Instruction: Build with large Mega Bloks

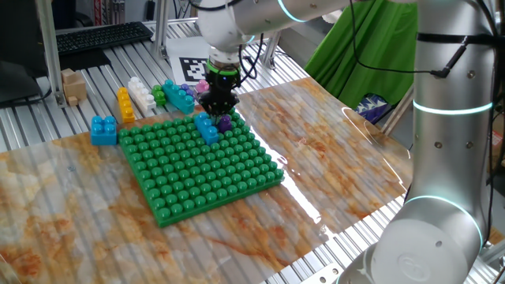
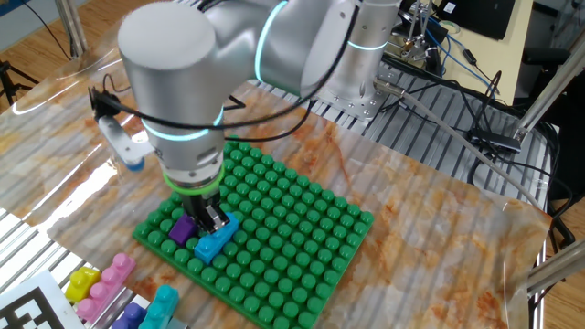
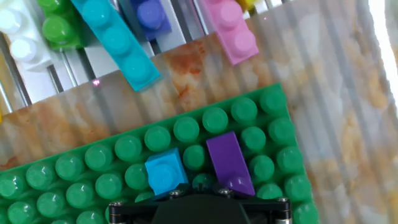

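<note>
Gripper (image 2: 214,219) pointing straight down over the far edge of the green baseplate (image 1: 205,170), jaws fully closed with nothing between them, tips sitting just above the blue brick (image 2: 216,239) and the purple brick (image 2: 183,228). Those two are lying side by side on the baseplate studs near its edge; hand view showing blue brick (image 3: 165,172) left, purple brick (image 3: 230,163) right, a stud row gap between them. Loose bricks waiting off the plate on the slatted metal table (image 1: 95,79): long cyan brick (image 3: 118,40), pink brick (image 3: 233,28), green brick (image 3: 59,28), white brick (image 3: 18,37), dark blue brick (image 3: 149,15). In one fixed view a yellow brick (image 1: 125,104) and a short blue block (image 1: 103,129) are sitting left of the plate, well apart from the gripper. Arm body blocking part of the pile. Baseplate lying on an orange marbled mat (image 1: 331,166) under a glossy clear sheet. Behind: printed marker tag (image 1: 192,69), keyboard (image 1: 102,35), small cardboard box (image 1: 73,85), green cloth (image 1: 355,55), cables.
</note>
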You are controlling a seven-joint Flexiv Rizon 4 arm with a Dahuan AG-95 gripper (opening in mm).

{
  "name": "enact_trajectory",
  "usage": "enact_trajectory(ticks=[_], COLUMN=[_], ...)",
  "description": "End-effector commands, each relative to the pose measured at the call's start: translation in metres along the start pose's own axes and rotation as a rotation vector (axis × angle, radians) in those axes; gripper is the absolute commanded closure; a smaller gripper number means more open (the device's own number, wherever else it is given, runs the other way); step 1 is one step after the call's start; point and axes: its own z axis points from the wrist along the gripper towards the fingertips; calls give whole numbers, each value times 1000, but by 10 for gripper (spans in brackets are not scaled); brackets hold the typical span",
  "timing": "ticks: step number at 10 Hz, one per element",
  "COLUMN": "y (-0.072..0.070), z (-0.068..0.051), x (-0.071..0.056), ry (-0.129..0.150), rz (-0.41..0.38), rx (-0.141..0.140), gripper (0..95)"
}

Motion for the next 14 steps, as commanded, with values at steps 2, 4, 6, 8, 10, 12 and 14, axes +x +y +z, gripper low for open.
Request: enact_trajectory(ticks=[2, 4, 6, 8, 10, 12, 14], y=[-4, 1, 8, 17, 24, 33, 45], z=[-16, -25, -33, -32, -30, -29, -30], x=[-2, -2, 0, 3, 0, -6, -6], ry=[14, 34, 50, 52, 48, 44, 44], rz=[-35, 3, 68, 125, 138, 150, 179], rx=[44, 35, -6, -26, -24, -25, -26], gripper=[760, 760, 570, 570, 570, 570, 570])
